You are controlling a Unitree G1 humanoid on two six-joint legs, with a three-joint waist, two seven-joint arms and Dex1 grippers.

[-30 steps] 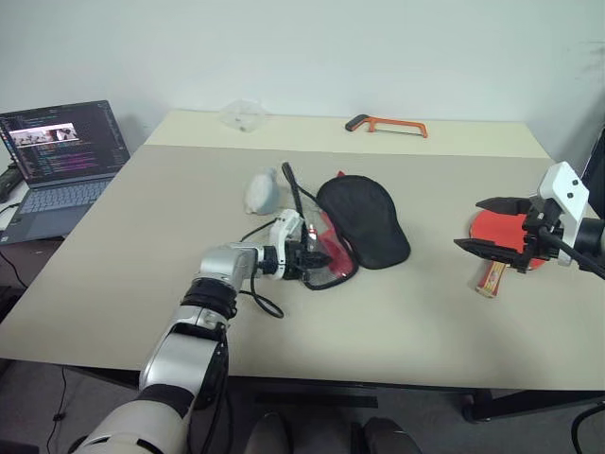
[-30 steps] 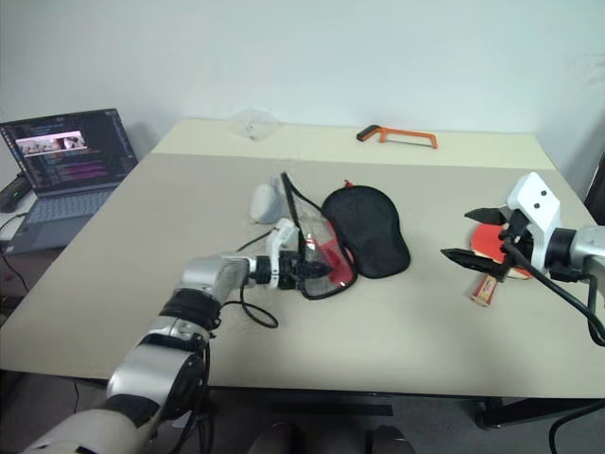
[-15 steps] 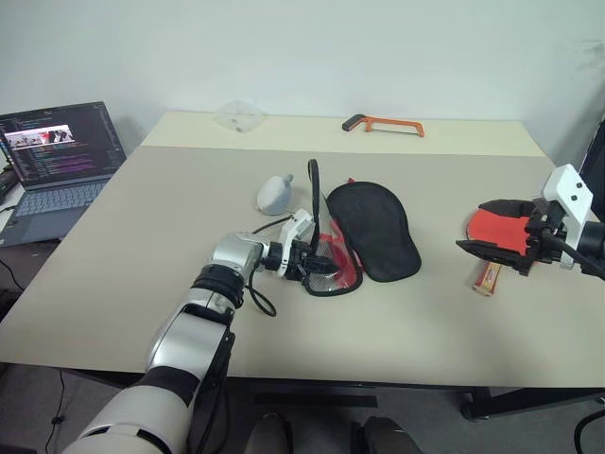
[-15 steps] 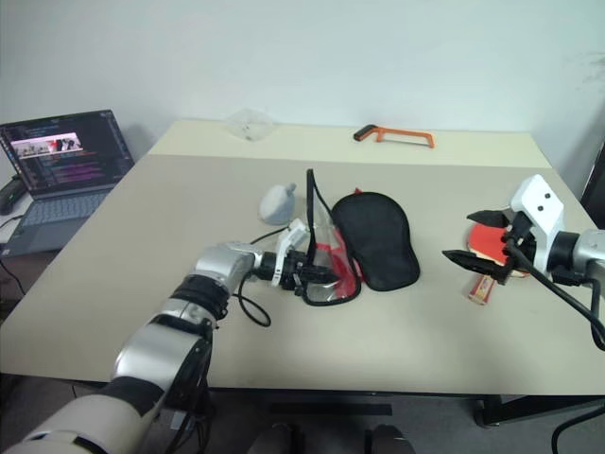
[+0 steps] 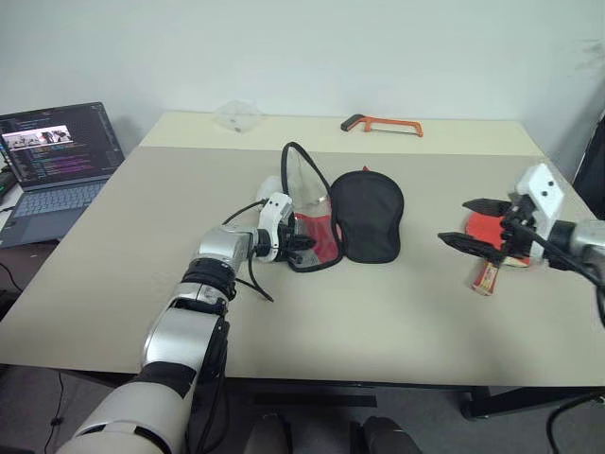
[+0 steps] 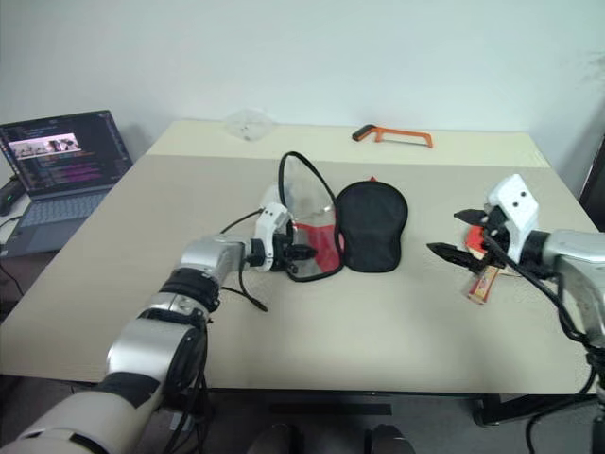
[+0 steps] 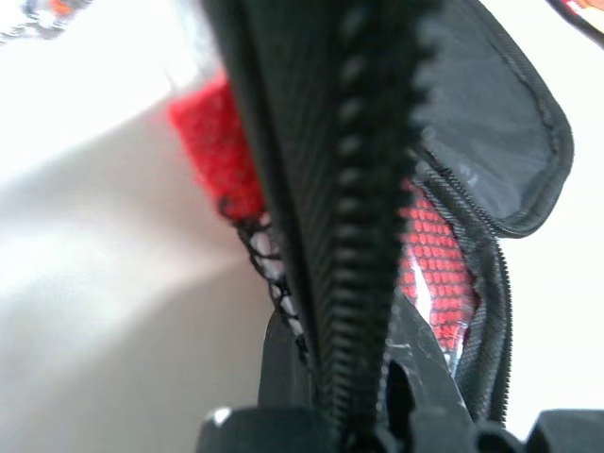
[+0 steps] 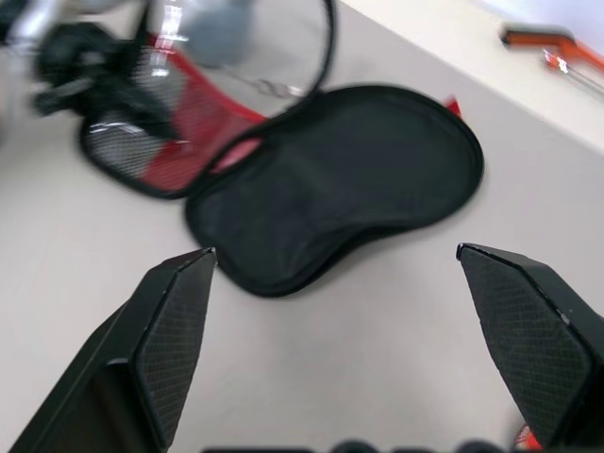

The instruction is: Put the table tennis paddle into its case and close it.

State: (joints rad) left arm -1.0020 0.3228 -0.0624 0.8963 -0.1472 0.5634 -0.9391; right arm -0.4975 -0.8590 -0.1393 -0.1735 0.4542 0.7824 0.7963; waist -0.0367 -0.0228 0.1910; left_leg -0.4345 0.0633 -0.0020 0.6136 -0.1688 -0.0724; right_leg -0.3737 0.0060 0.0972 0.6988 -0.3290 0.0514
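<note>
The case [image 5: 369, 216] lies unzipped in the middle of the table, its black half flat. Its red, mesh-lined half [image 5: 317, 238] sits beside that, with a loop of zip edge [image 5: 301, 168] standing up above it. My left gripper [image 5: 297, 244] is shut on that zip edge, which runs between its fingers [image 7: 283, 354] in the left wrist view. The table tennis paddle [image 5: 484, 278] lies on the table to the right, its red face partly behind my right gripper [image 5: 456, 221]. That gripper hangs open and empty, pointing toward the case [image 8: 330, 189].
A grey-blue pouch [image 5: 269, 187] peeks out behind the case, and a black cord [image 5: 253, 287] trails by my left wrist. An orange hacksaw [image 5: 383, 124] and a clear plastic item [image 5: 236, 115] lie at the far edge. A laptop [image 5: 57, 151] stands off the table's left side.
My left gripper has drawn the case's zip edge left and away, so the case turned and its loop rose higher. My right gripper has moved slightly left, still over the paddle.
</note>
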